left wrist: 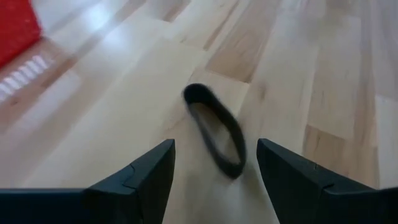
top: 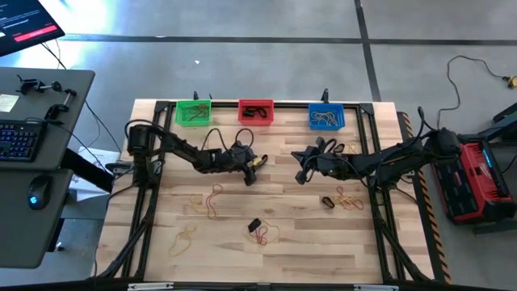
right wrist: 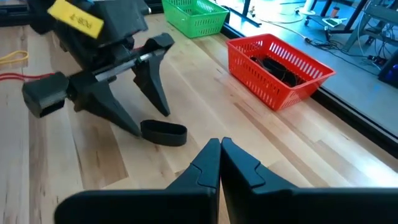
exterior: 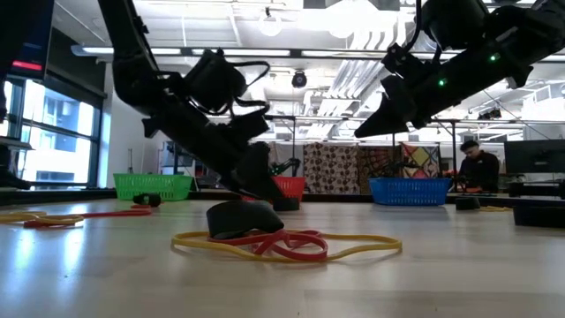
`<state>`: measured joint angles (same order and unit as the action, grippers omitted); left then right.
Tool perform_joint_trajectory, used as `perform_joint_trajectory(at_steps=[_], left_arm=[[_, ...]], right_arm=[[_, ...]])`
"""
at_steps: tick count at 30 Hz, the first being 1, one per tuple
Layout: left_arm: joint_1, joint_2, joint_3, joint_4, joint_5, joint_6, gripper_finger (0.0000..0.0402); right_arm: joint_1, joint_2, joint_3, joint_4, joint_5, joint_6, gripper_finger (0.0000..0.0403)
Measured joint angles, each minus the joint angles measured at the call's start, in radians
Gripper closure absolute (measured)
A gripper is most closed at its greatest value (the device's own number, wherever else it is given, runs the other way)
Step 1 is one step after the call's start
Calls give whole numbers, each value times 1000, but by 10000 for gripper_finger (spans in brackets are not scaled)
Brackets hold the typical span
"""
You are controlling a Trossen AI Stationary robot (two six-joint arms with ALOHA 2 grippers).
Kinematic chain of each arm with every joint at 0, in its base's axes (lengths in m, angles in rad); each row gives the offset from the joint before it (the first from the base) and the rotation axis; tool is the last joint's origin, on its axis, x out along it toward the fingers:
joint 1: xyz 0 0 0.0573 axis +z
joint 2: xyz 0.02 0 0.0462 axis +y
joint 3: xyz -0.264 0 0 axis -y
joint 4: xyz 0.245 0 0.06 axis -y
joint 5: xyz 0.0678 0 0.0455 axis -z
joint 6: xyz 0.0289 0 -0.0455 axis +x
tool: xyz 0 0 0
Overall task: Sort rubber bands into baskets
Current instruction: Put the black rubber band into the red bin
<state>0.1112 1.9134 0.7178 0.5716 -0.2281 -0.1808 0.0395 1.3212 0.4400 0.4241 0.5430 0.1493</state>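
Spread fingers of left gripper (right wrist: 149,118) straddling flat black rubber band (right wrist: 163,132) on wooden table (right wrist: 261,137), evidently for pinching; right gripper (right wrist: 219,155) shut, empty, hovering near.

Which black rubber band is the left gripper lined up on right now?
The black band lying alone on the bare wood between the open fingers of the left gripper, in front of the red basket. Two other black ones lie nearer the table's front, among coloured bands.
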Motion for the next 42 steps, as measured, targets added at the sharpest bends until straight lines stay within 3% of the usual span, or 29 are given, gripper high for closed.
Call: perform_joint_trajectory(at_steps=[7,11,15,22,28,35,42], left_arm=[[-1,96,90,-2,-22,-1,183],[-6,103,98,-5,-25,-5,207],[-13,97,98,-3,-25,18,260],[-11,89,97,-11,-19,78,390],[26,-26,96,-105,-22,130,396],[149,-216,122,-246,-24,213,399],[263,-259,241,-440,17,302,401]], right_arm=[[-2,0,0,0,4,0,403],[-2,0,0,-1,4,0,403],[-2,0,0,-6,4,0,403],[-2,0,0,-16,4,7,403],[-2,0,0,-16,4,7,403],[-2,0,0,-15,4,3,403],[-2,0,0,-16,6,7,403]])
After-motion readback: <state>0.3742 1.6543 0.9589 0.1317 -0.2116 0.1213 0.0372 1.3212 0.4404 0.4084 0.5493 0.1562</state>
